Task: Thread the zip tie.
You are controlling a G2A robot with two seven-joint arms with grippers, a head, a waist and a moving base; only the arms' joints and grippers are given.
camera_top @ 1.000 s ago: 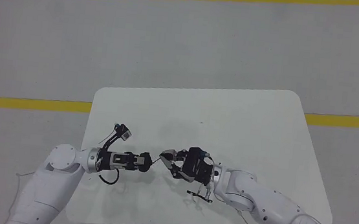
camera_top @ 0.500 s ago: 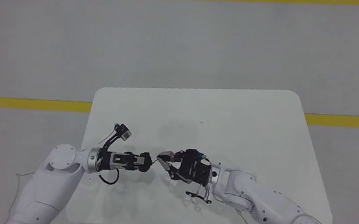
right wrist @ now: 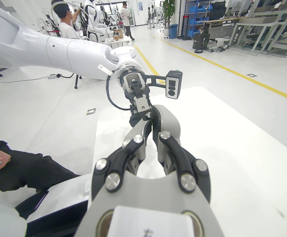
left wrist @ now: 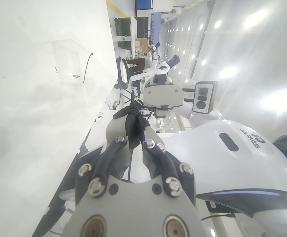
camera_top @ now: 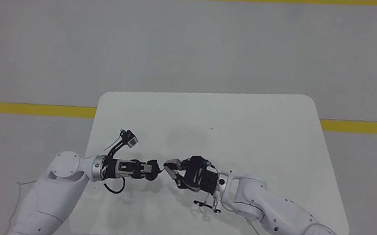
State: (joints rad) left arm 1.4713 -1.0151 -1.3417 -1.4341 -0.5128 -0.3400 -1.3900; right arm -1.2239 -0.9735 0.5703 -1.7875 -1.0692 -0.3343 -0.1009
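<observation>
Over the front part of the white table (camera_top: 263,125) my two grippers meet tip to tip. The left gripper (camera_top: 157,169) is shut on the black zip tie (camera_top: 163,167). In the left wrist view the zip tie (left wrist: 132,98) sticks out past the closed left gripper (left wrist: 134,112) as a thin dark strap. My right gripper (camera_top: 169,165) faces it from the other side. In the right wrist view the ribbed pads (right wrist: 146,131) of the right gripper (right wrist: 150,122) are pressed together just in front of the left gripper (right wrist: 137,112). The strap between them is mostly hidden.
The tabletop (right wrist: 224,139) stretches bare behind and to the right of the grippers. Its front edge lies just below both arms. Yellow floor lines (camera_top: 32,109) run past the table.
The right gripper has crept a little to the left, closer to the left gripper. The left arm has stayed put.
</observation>
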